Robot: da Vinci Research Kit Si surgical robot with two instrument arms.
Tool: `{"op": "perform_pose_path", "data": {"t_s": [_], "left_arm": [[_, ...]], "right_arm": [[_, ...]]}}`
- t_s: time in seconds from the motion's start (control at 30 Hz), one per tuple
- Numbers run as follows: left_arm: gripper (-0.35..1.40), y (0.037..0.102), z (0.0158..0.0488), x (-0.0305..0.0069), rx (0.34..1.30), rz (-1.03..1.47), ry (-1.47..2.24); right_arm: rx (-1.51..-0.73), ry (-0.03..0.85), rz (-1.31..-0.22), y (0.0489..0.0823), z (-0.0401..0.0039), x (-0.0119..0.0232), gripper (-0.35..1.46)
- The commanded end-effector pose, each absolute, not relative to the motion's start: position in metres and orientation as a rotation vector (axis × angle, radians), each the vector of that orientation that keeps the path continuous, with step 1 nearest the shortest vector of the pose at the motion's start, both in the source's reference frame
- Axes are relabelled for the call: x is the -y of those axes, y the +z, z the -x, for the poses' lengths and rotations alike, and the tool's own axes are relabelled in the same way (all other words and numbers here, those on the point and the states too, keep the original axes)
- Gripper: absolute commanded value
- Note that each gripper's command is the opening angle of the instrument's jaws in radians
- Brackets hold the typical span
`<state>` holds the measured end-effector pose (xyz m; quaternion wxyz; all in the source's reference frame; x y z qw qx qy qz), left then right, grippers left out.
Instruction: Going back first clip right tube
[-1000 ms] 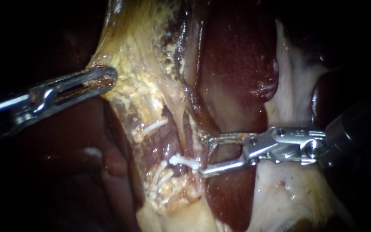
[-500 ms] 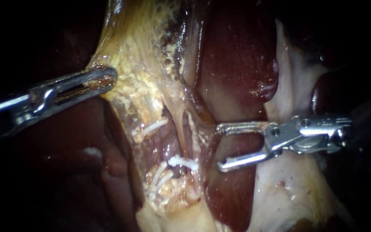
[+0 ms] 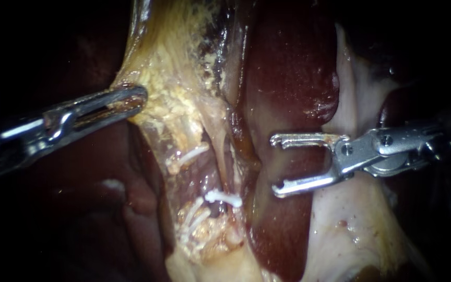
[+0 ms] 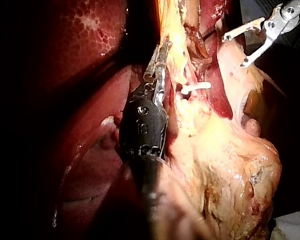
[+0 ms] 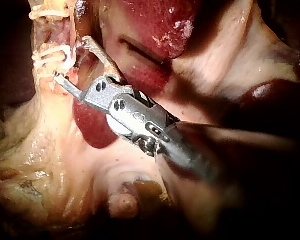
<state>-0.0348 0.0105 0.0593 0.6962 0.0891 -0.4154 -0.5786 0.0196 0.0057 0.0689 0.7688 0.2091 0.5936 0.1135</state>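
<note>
My right instrument (image 3: 275,164) stands with its jaws wide open and empty, a short way to the right of the right tube (image 3: 229,156). A white clip (image 3: 224,197) sits across that pale tube, clear of the jaws. From the left, my left instrument (image 3: 137,100) is shut on yellowish fatty tissue (image 3: 168,99) and holds it stretched. In the right wrist view the open jaws of my right instrument (image 5: 71,57) lie just beside the white clips (image 5: 50,57). The left wrist view shows my left instrument (image 4: 162,52) gripping the yellow tissue, with a clip (image 4: 196,87) beside it.
Dark red liver (image 3: 288,68) lies behind the right instrument's jaws. Pale membrane (image 3: 351,120) runs under its shaft. Another white clip (image 3: 189,155) sits on the left strand, and several more (image 3: 194,219) lie lower in the fatty tissue.
My right instrument has drawn back to the right, off the clip, which stays on the tube; its jaws are spread wider. The left instrument keeps its grip, hardly moved.
</note>
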Motion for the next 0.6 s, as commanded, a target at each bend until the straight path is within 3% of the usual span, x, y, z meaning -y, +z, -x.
{"op": "perform_pose_path", "data": {"t_s": [0.03,0.4,0.6], "left_arm": [[-0.35,0.0598,0.0350,-0.0104,0.919,-0.200,-1.287],[-0.35,0.0643,0.0390,-0.0100,0.888,-0.226,-1.269],[-0.35,0.0643,0.0394,-0.0100,0.890,-0.230,-1.268]], "right_arm": [[-1.288,0.245,-0.454,0.0689,-0.0196,-0.0057,0.60],[-1.292,0.236,-0.440,0.0687,-0.0198,-0.0059,0.60],[-1.300,0.225,-0.428,0.0686,-0.0199,-0.0061,0.60]]}}
